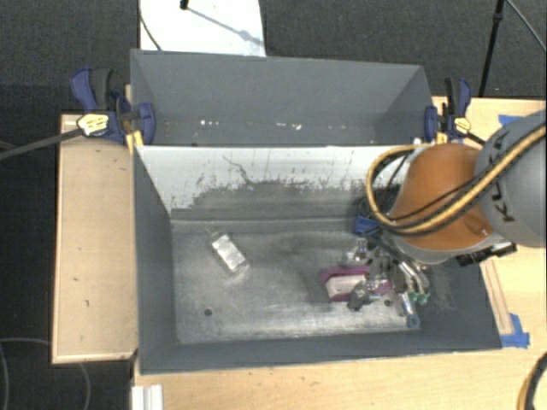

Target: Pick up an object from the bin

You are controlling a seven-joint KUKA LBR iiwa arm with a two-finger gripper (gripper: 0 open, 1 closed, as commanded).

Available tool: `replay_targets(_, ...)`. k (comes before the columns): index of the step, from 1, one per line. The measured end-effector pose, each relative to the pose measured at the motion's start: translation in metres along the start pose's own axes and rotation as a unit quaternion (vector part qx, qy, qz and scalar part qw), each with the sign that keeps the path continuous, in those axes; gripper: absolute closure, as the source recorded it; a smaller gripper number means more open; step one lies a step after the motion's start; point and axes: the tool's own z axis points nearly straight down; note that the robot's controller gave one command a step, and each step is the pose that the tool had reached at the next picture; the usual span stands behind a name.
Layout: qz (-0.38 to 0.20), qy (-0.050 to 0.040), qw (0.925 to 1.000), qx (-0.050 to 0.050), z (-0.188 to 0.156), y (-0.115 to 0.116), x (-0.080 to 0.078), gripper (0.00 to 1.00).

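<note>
Purple block (pixel 344 282) with a pale lower face is the thing nearest the fingers (pixel 369 290), and I take it for the pick. It lies on the floor of the grey metal bin (pixel 256 310), in the right half and toward the near wall. A small silvery, crumpled-looking piece (pixel 228 253) sits well apart in the left half, alone.

The relation that matters is sideways. The block's visible body lies to the camera view's left of the fingers, and its right end runs in under the metal parts below the orange wrist cover (pixel 440 203). Its long axis runs roughly left to right across the view, tilted slightly, so it points back along the line on which the arm reaches in. The block and the fingers look to be touching or just beside one another (the wrist hardware hides the exact join).

I cannot tell whether the fingers are apart, together or clamped on the block, since the clutter of cables and brackets overlaps them. My judgement is that the grasp is either at the closing stage or barely made. A lift would succeed only if the fingers straddle the block across its short side. If they sit only on its right tip, it could pivot and drop.
</note>
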Motion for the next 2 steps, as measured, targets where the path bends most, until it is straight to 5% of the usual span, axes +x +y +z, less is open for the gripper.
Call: replay_targets(2, -0.004, 0.0005, 1.0000, 0.000, -0.071, 0.000, -0.002, 1.00)
